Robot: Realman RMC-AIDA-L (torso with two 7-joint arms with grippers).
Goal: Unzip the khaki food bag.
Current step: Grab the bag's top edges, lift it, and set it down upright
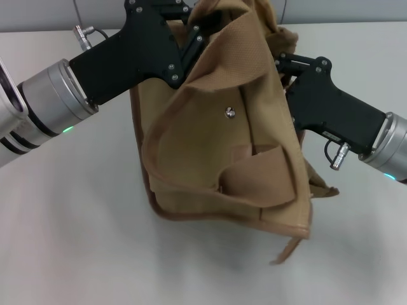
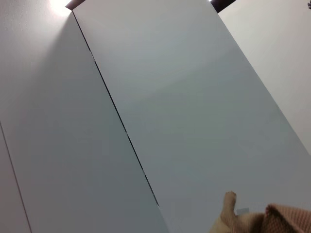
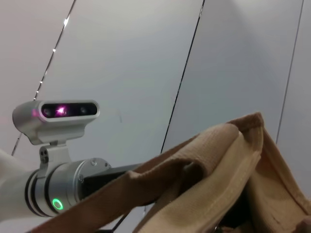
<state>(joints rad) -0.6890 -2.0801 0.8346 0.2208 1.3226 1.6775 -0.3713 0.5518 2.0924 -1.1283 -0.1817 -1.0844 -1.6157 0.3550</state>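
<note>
The khaki food bag is held up above the white table, with its front pocket and silver snap turned up toward me. My left gripper is at the bag's top left, shut on bunched fabric that it holds raised. My right gripper presses into the fabric at the bag's upper right. The zipper pull is hidden in the folds. A scrap of the bag shows in the left wrist view, and more of its raised fabric shows in the right wrist view.
The table surface spreads out in front of and to the left of the bag. Grey wall panels stand behind. The left arm's wrist camera shows in the right wrist view beyond the fabric.
</note>
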